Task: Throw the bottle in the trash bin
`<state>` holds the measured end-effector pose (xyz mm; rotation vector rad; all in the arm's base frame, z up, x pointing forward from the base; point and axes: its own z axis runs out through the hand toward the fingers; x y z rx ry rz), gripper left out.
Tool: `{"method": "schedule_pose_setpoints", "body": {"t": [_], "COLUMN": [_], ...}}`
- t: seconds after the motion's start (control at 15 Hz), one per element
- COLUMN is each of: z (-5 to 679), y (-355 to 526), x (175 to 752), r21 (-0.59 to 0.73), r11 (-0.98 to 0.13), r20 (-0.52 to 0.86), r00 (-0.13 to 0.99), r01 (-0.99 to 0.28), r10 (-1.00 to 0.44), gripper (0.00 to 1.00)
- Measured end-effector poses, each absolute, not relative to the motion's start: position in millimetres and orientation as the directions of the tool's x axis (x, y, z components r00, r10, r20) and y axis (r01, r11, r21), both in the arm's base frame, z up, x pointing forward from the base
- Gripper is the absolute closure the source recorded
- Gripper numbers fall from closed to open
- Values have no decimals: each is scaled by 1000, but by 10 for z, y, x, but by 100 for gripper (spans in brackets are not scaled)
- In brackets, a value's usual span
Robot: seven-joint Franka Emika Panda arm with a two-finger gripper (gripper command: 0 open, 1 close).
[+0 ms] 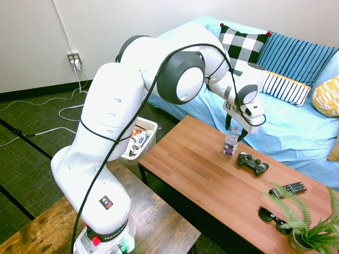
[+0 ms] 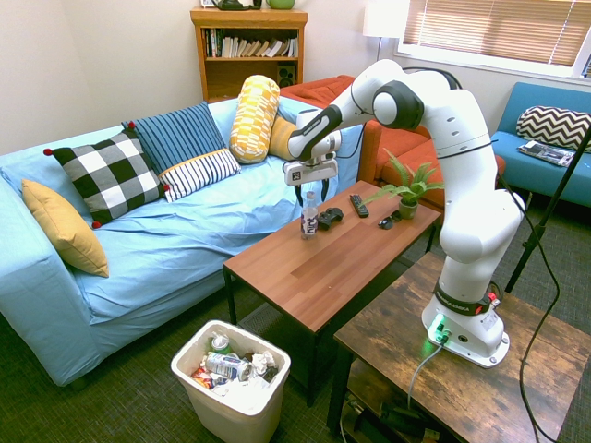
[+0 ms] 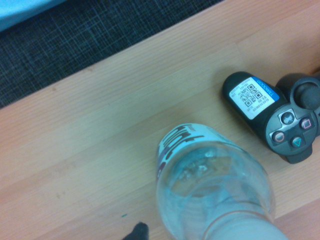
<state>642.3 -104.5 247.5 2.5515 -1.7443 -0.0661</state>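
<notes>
On the wooden coffee table (image 1: 183,164), a clear plastic bottle (image 1: 231,142) stands upright between the parted fingers of a robot's gripper (image 1: 235,128), which is open and poised around the bottle's upper end. The spread appears meant to let the fingers pass either side of the neck before closing; no firm grip is evident. Taking the top of the first exterior view as 12 o'clock, a black game controller (image 1: 253,163) lies just beside the bottle, at its 4 o'clock, close enough that a low, wide approach might nudge it. The trash bin (image 2: 231,369), already holding cans and crumpled waste, stands on the floor at about 7 o'clock from the bottle in the second exterior view, its open mouth below tabletop level, suiting a release from above. The task seems at the grasping stage, with lifting and carrying yet to be done.
</notes>
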Motion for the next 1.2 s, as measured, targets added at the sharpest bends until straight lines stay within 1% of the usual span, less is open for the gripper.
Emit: {"method": "schedule_pose_setpoints", "body": {"t": [1.2], "z": [2497], "y": [-1064], "x": [6420], "r21": [36], "r11": [-380], "r20": [-8], "r00": [380], "r01": [-924], "r10": [-925], "gripper": [100]}}
